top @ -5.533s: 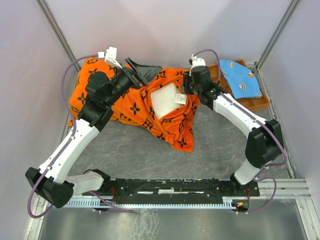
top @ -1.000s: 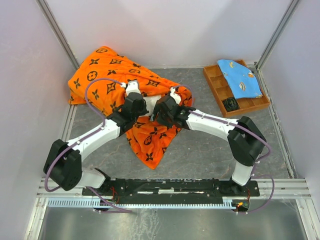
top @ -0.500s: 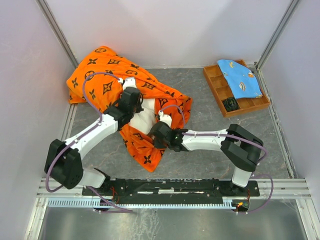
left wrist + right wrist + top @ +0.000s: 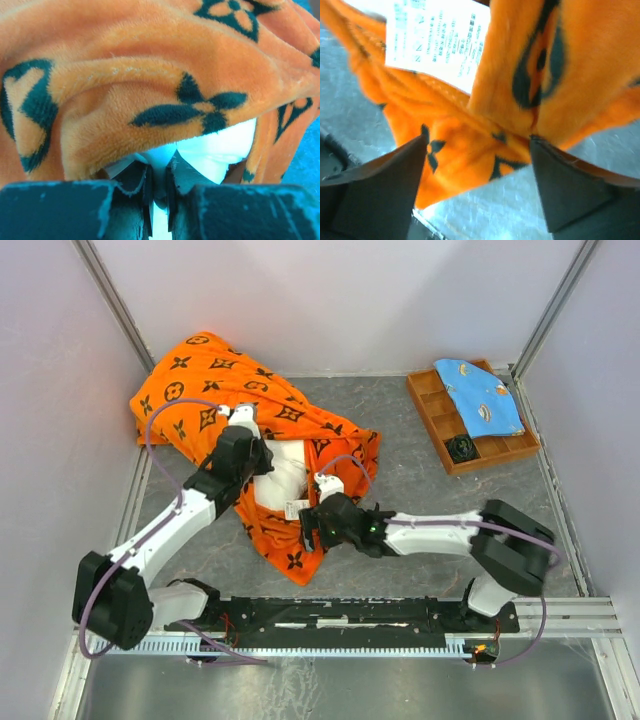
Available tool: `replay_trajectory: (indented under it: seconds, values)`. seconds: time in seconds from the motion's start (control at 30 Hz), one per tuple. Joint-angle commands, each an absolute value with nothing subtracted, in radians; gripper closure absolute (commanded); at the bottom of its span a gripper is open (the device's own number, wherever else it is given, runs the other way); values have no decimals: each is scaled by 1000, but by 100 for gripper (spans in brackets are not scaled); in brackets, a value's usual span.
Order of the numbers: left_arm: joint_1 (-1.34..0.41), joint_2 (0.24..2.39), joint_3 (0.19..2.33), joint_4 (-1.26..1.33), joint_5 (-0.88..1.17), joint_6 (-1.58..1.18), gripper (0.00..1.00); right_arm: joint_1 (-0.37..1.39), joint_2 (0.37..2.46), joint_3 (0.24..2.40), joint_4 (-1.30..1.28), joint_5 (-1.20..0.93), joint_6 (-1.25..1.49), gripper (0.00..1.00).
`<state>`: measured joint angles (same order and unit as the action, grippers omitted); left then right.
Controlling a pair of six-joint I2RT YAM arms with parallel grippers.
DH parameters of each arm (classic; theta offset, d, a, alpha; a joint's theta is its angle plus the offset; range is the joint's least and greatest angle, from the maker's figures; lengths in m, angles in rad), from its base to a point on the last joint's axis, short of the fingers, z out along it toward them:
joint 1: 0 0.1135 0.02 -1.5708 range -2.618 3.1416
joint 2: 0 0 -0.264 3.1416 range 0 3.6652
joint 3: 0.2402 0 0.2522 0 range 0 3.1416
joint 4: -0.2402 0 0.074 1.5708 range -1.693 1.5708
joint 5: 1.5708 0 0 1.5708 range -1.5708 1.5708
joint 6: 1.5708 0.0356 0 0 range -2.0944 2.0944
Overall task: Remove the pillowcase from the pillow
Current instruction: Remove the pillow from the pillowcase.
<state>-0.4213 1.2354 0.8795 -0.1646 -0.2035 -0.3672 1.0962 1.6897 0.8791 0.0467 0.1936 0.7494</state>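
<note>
- The left gripper is clenching a pinch of the white pillow just under the rim of the orange pillowcase, pinning it near the middle of the table.
- The right gripper is standing released, its jaws spread wide astride the pillowcase's lower hem and gripping nothing. The care label is hanging just above it.
- Within the last second this arm has been dropping from the pillowcase's mouth to the near hem, while the left arm has been drawing back leftward.
- More white is showing than 1 second ago, and the pillowcase's bulk is bunching toward the far-left corner.
- By the look of it, the pillowcase is peeling back but is far from off. Most of the pillow is probably lying inside it, and the right jaws are needing a fresh hold on the hem.
</note>
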Motion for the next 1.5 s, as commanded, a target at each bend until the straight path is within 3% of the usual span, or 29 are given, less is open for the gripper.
replay_trajectory:
  seconds: [0.0,0.17,0.5,0.63,0.73,0.9,0.97,1.13,1.47]
  values:
    - [-391,1105,819,128,-214,-344,97,1113,1436,765,46,252,532,0]
    - [-393,1023,788,104,-188,-341,97,1034,1240,764,112,321,427,1]
    - [-391,925,752,103,-187,-341,97,951,1504,1165,-33,453,250,0]
    - [-390,901,746,80,-187,-341,97,910,1595,1269,-65,415,280,12]
    - [-391,871,734,68,-187,-341,97,842,1620,1278,-106,396,329,29]
    - [-390,808,730,23,-187,-341,97,649,1575,1160,-103,382,424,68]
    - [-390,782,723,20,-187,-341,97,575,1566,1121,-104,359,462,77]
    - [-391,722,731,-3,-187,-341,97,481,1565,1055,-86,281,520,88]
    - [-391,586,741,-32,-187,-341,97,405,1719,965,13,82,698,84]
